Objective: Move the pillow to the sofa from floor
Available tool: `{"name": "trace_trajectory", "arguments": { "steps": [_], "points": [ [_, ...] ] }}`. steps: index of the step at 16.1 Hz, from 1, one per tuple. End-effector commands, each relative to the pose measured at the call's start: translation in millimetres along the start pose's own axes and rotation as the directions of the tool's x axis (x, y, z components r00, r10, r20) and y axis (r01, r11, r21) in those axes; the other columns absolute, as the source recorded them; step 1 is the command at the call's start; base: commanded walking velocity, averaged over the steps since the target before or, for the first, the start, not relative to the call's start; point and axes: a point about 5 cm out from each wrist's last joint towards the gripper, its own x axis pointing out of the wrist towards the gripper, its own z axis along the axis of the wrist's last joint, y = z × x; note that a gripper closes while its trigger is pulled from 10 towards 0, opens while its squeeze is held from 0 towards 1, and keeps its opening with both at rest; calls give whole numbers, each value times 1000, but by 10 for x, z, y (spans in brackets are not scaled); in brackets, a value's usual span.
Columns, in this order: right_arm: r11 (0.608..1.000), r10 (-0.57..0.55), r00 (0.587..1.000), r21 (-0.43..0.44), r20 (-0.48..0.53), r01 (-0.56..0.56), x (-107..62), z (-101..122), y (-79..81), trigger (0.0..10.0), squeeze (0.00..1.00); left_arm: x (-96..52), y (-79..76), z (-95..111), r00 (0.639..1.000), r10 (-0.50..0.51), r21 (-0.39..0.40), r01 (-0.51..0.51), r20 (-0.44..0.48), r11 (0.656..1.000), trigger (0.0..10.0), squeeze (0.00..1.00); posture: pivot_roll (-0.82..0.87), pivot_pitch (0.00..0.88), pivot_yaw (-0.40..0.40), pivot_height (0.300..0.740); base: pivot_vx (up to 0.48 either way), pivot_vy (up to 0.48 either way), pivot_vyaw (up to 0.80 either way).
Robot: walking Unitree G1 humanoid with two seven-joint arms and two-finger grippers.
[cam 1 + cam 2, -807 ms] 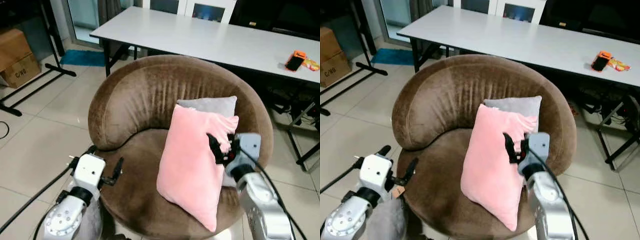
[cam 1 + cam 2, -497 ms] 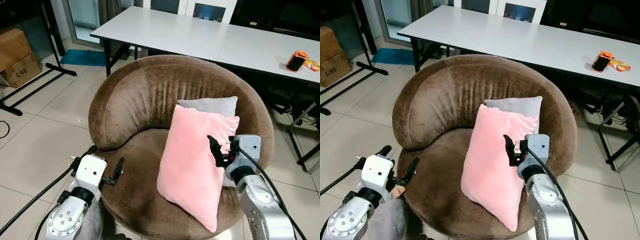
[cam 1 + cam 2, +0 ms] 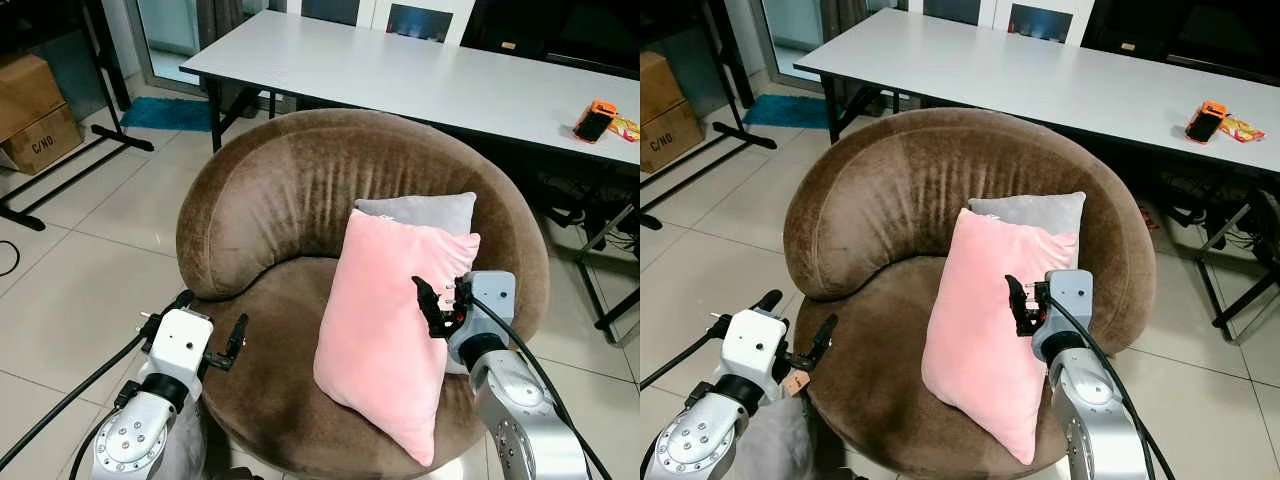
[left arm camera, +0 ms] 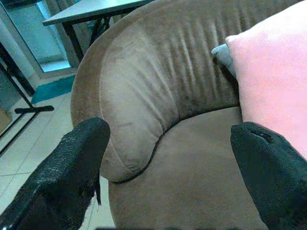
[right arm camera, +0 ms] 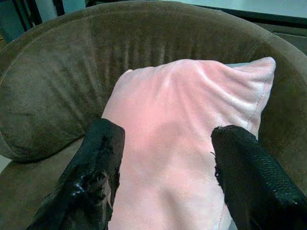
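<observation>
Right gripper (image 3: pixel 440 305) now released, drawn back off pink pillow (image 3: pixel 385 330) — earlier pressed into it. Pillow leans on sofa (image 3: pixel 270 200); placement judged complete. Left gripper (image 3: pixel 210 335) open, idle.

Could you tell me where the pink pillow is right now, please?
The pink pillow stands on the right side of the brown sofa seat, leaning on a grey pillow, with the right gripper open just in front of it.
</observation>
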Motion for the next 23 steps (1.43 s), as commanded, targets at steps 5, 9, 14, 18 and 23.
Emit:
{"name": "trace_trajectory", "arguments": {
  "steps": [5,9,14,18,23],
  "points": [
    [1000,-15,1000,-7,14,15,0,70,-26,10000,0,21,-19,23,1000,5,7,-5,19,1000,10000,0,43,0,-76,740,0,0,0],
    [1000,-20,1000,-4,12,20,-5,63,-31,10000,0,32,-20,33,1000,2,5,-2,27,1000,10000,0,41,0,-73,740,-292,0,0],
    [1000,-27,1000,3,14,27,-12,64,-28,10000,0,44,-13,38,1000,-3,13,3,31,1000,10000,0,42,0,-68,740,-313,0,0],
    [999,-32,999,7,16,32,-18,65,-28,10000,0,49,-10,34,1000,-6,7,5,30,1000,10000,0,40,0,-62,740,-294,0,0],
    [999,-16,999,44,31,14,-19,83,-14,10000,1000,32,12,29,999,-17,-52,18,28,998,10000,1000,42,0,-63,740,0,0,0]
  ]
}}
